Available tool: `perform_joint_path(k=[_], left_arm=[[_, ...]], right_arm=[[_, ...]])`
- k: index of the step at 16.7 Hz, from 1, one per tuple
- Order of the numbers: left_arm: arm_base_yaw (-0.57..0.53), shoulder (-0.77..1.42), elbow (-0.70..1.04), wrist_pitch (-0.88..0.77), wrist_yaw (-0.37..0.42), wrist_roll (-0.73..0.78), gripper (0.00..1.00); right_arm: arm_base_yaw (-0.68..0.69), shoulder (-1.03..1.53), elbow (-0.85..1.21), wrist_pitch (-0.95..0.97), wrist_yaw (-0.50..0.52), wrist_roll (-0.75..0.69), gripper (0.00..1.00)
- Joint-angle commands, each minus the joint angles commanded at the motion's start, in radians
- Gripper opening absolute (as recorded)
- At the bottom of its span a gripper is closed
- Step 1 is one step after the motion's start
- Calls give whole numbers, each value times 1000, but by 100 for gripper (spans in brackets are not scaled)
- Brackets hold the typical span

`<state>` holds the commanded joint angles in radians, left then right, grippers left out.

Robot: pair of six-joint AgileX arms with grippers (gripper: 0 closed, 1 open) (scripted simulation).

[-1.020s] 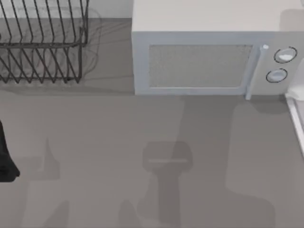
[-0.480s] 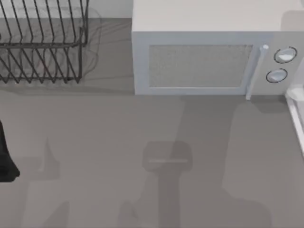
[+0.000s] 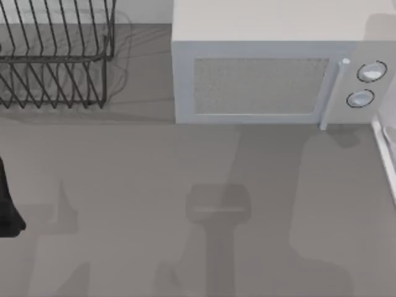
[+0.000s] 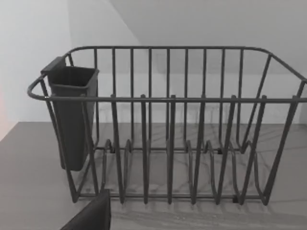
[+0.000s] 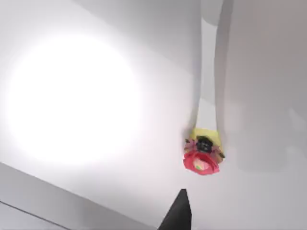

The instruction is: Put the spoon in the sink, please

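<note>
The spoon (image 5: 203, 155) lies on the white glossy inside of the sink (image 5: 86, 158) in the right wrist view. It has a red round end, a yellow part and a long pale handle. One dark fingertip (image 5: 179, 214) of my right gripper hangs just short of the red end, apart from it. The sink's white rim (image 3: 385, 154) shows at the top view's right edge. My left arm (image 3: 7, 204) is parked at the table's left edge, and a dark piece of its gripper (image 4: 91, 216) faces the dish rack.
A wire dish rack (image 3: 55, 62) with a dark cutlery cup (image 4: 72, 115) stands at the back left. A white microwave (image 3: 272, 74) with its door closed fills the back middle and right. Open grey table lies in front of both.
The arm shadow on the table's right side and over the microwave's corner has shifted slightly. The left arm has not moved.
</note>
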<state>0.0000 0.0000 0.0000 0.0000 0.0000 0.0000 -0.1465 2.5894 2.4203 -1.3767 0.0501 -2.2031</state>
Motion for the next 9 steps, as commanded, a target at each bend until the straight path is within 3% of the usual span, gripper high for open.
perform_joint_path(k=[3,9], left_arm=[[0,0,0,0,0,0,100],[0,0,0,0,0,0,100]], right_arm=[[0,0,0,0,0,0,98],[0,0,0,0,0,0,100]])
